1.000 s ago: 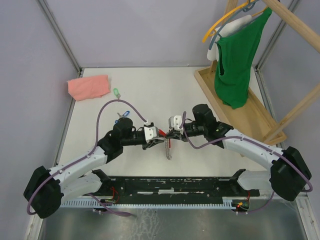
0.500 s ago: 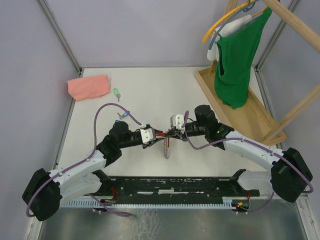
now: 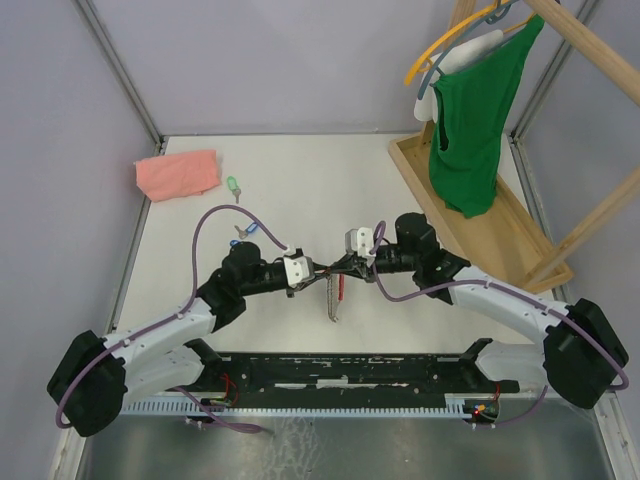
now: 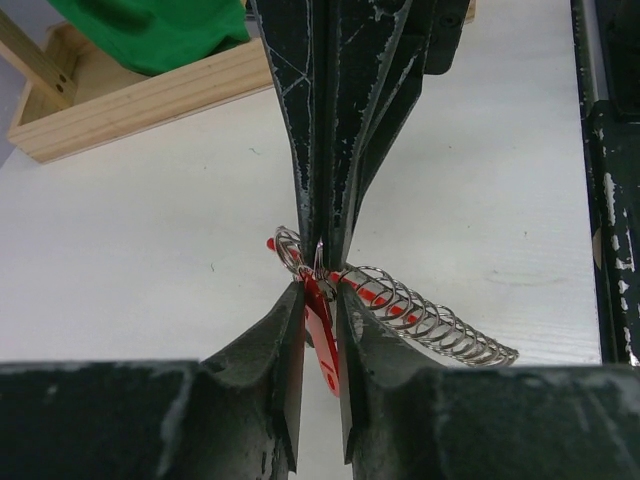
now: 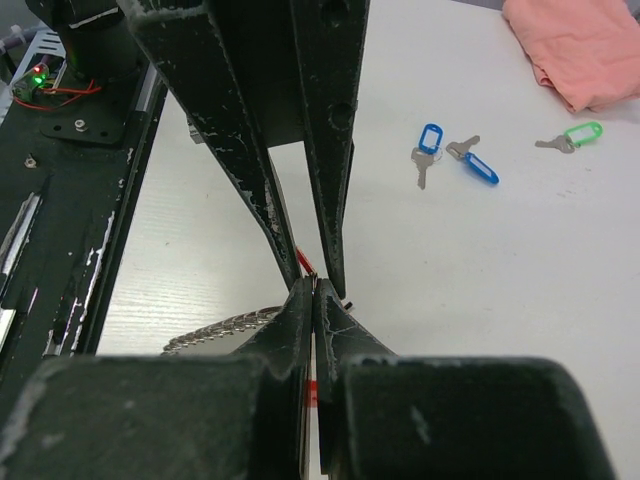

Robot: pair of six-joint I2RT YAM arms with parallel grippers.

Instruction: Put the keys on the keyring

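The keyring (image 3: 333, 300), a grey coil of loops with a red band, hangs down from my right gripper (image 3: 341, 266), which is shut on its upper end. In the right wrist view the right gripper (image 5: 315, 287) is closed tight and the keyring (image 5: 215, 330) trails to the left. My left gripper (image 3: 317, 268) faces it tip to tip. In the left wrist view the left gripper (image 4: 320, 292) is closing on the red key (image 4: 323, 338) right at the end loops of the keyring (image 4: 430, 318). Two blue keys (image 3: 247, 232) and the green key (image 3: 233, 185) lie on the table.
A pink folded cloth (image 3: 178, 173) lies at the back left. A wooden tray (image 3: 500, 225) with a rack and a hanging green shirt (image 3: 475, 110) stands at the right. The blue keys (image 5: 455, 155) and the green key (image 5: 572, 137) lie beyond the grippers in the right wrist view.
My left gripper has barely moved and has closed further on the red key, its tips still at the right gripper's. The keyring has swung slightly under the right gripper.
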